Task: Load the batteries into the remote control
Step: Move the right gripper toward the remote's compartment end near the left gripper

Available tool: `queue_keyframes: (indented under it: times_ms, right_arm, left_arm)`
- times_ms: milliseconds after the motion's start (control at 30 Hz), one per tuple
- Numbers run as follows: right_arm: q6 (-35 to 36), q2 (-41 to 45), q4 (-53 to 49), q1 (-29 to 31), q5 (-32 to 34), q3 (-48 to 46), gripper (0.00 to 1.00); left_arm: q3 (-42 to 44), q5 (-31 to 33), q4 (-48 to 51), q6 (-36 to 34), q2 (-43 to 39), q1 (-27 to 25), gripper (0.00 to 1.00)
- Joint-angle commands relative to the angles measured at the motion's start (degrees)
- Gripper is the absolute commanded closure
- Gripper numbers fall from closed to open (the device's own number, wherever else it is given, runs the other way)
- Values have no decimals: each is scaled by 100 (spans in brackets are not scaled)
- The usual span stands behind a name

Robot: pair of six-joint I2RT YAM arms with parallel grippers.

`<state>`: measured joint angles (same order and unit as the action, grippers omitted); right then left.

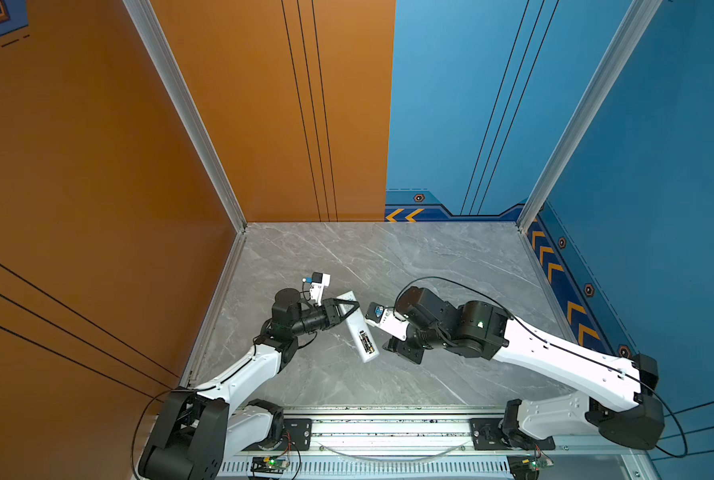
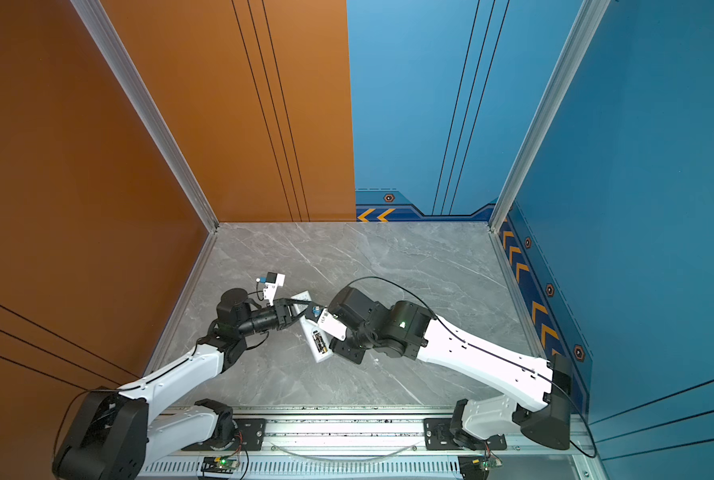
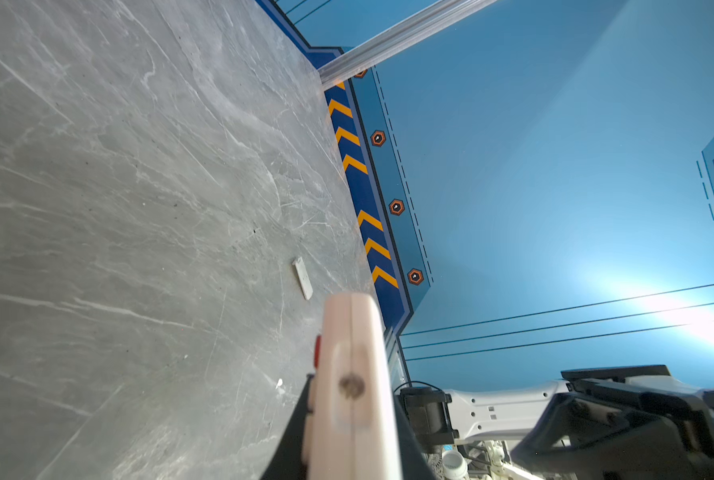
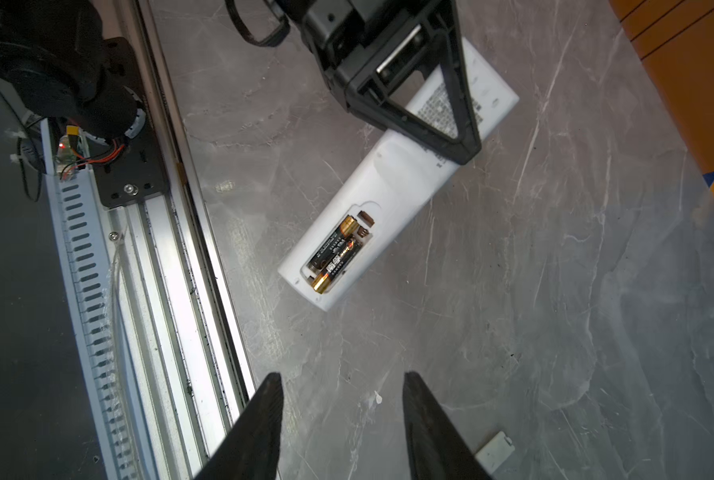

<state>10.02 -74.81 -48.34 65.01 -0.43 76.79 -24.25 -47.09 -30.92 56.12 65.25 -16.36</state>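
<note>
Long slim white plastic remote control [image 4: 388, 183] is held back-up well above the grey marble surface [image 4: 554, 291], far end clamped in L pincer [image 1: 349, 308]. Two black, gold-tipped batteries [image 4: 334, 253] fill its recess, one end apparently proud. R pincer [image 4: 342, 376], jaws apart & empty, should likely press it flat gently, w/o shifting the remote. Small white cover [image 4: 494, 451] waits nearby.

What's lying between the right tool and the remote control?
Only empty air, as the right wrist view shows: nothing sits between the open right tool and the remote control. The small white cover lies off to one side.
</note>
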Motion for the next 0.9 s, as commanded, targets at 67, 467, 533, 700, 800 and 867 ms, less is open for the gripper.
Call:
queue_keyframes:
  times_ms: [67,467,533,700,800,867]
  right_arm:
    - [777,347,194,356,-46,-279,54]
    - [1485,-78,197,657,-81,-323,55]
    - [1596,-195,195,664,-73,-276,55]
    - [1924,-498,175,732,-30,-152,60]
    - [2068,-647,167,741,33,-91,64]
    - [2125,-742,142,749,118,-64,67]
  left_arm:
    - [-247,-552,147,-141,44,-139,100]
    - [-454,-1045,148,-305,224,-329,100]
    - [-466,-1081,147,-304,267,-329,100]
    - [-496,-1122,156,-313,330,-367,100]
    - [-494,-1135,156,-304,334,-385,100]
    - [-498,-1134,156,-303,348,-392,100]
